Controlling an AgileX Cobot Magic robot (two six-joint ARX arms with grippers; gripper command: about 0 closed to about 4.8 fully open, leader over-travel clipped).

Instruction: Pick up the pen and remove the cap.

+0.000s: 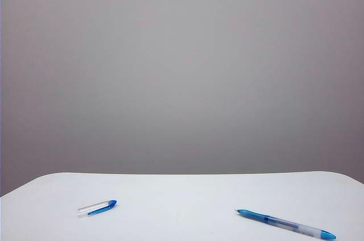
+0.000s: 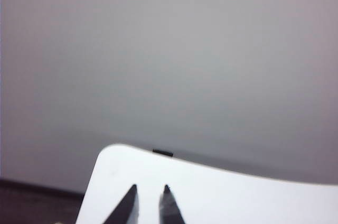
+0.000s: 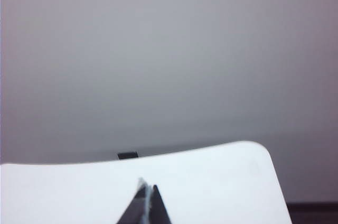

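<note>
The pen (image 1: 284, 224) lies uncapped on the white table (image 1: 182, 192) at the front right of the exterior view, its pointed blue tip toward the middle. Apart from it, at the front left, rests the cap (image 1: 98, 207), a short clear tube with a blue tip and clip. Neither gripper appears in the exterior view. In the left wrist view my left gripper (image 2: 150, 187) hangs above bare table with a narrow gap between its fingertips and nothing in it. My right gripper (image 3: 148, 184) has its fingers pressed together, holding nothing. Pen and cap are outside both wrist views.
A plain grey wall stands behind the table. A small dark block (image 2: 162, 153) sits at the table's far edge, also seen in the right wrist view as a dark block (image 3: 128, 155). The table's rounded corners (image 3: 259, 150) show in both wrist views.
</note>
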